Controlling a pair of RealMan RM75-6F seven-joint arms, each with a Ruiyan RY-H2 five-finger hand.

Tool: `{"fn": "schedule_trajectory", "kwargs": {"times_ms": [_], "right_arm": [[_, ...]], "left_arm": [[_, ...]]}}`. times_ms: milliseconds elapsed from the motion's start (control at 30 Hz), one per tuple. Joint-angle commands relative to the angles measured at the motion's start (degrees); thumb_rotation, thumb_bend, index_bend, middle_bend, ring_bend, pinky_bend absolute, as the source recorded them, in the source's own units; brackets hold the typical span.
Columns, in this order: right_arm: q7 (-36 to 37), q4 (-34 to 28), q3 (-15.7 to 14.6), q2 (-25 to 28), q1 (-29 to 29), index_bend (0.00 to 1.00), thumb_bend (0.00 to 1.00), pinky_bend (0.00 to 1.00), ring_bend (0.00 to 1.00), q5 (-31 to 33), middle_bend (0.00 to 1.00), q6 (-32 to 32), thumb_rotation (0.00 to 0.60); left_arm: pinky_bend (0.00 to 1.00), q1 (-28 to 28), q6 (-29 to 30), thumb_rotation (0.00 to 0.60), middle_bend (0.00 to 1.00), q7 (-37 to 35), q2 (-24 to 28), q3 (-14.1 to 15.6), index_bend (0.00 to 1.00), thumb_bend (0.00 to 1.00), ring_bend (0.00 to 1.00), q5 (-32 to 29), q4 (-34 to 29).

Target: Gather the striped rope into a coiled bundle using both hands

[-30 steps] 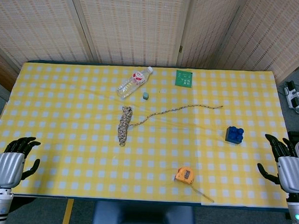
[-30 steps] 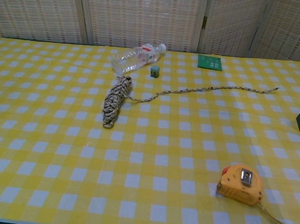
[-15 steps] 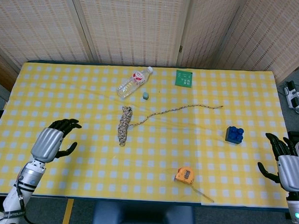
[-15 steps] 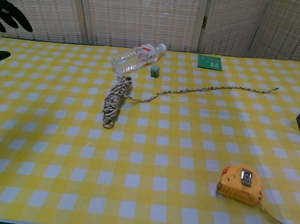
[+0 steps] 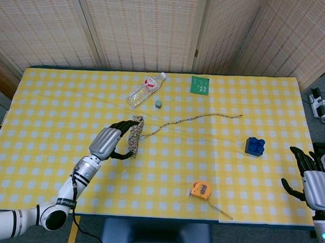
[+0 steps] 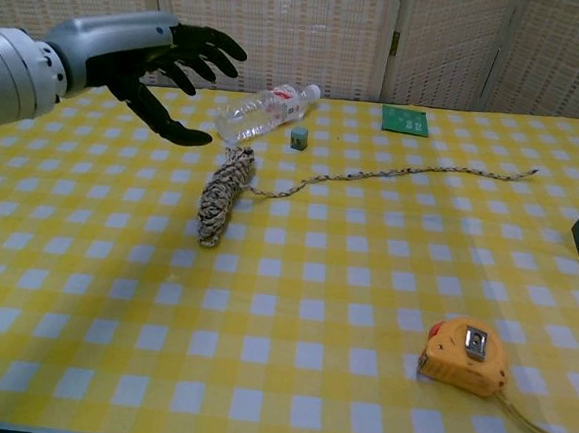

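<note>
The striped rope has a bunched part (image 5: 134,135) (image 6: 221,193) lying left of centre, and a thin tail (image 5: 197,118) (image 6: 403,172) running off to the right across the yellow checked cloth. My left hand (image 5: 111,139) (image 6: 166,64) hovers above and just left of the bunch, fingers spread, holding nothing. My right hand (image 5: 311,179) stays at the table's right edge, fingers apart and empty; the chest view does not show it.
A clear plastic bottle (image 5: 145,89) (image 6: 266,111) and a small grey-green block (image 5: 158,104) (image 6: 298,137) lie behind the bunch. A green card (image 5: 200,85) sits farther back. A blue brick (image 5: 255,146) is at the right, and an orange tape measure (image 5: 201,190) (image 6: 464,356) near the front edge.
My left arm has swung from the table's front left corner in toward the rope bunch, the hand opening wider. The right hand has barely moved. The rope lies as before.
</note>
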Motion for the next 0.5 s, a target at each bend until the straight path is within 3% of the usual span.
{"fn": "schedule_trajectory", "kwargs": {"times_ms": [33, 333, 500], "right_arm": [[0.1, -0.1, 0.0, 0.1, -0.1, 0.02, 0.35, 0.08, 0.17, 0.0, 0.12, 0.1, 0.600], [0.2, -0.3, -0.2, 0.1, -0.3, 0.02, 0.36, 0.08, 0.17, -0.3, 0.12, 0.0, 0.600], [0.4, -0.4, -0.3, 0.1, -0.3, 0.02, 0.36, 0.08, 0.17, -0.5, 0.12, -0.2, 0.600]], "left_arm": [[0.19, -4.8, -0.6, 0.600, 0.12, 6.3, -5.5, -0.3, 0.08, 0.26, 0.10, -7.5, 3.7], [0.15, -10.1, 3.8, 0.600, 0.05, 13.4, -15.1, -1.6, 0.02, 0.26, 0.04, -19.2, 10.9], [0.15, -11.3, 6.6, 0.600, 0.04, 14.2, -19.6, -1.6, 0.01, 0.26, 0.03, -20.7, 15.9]]}}
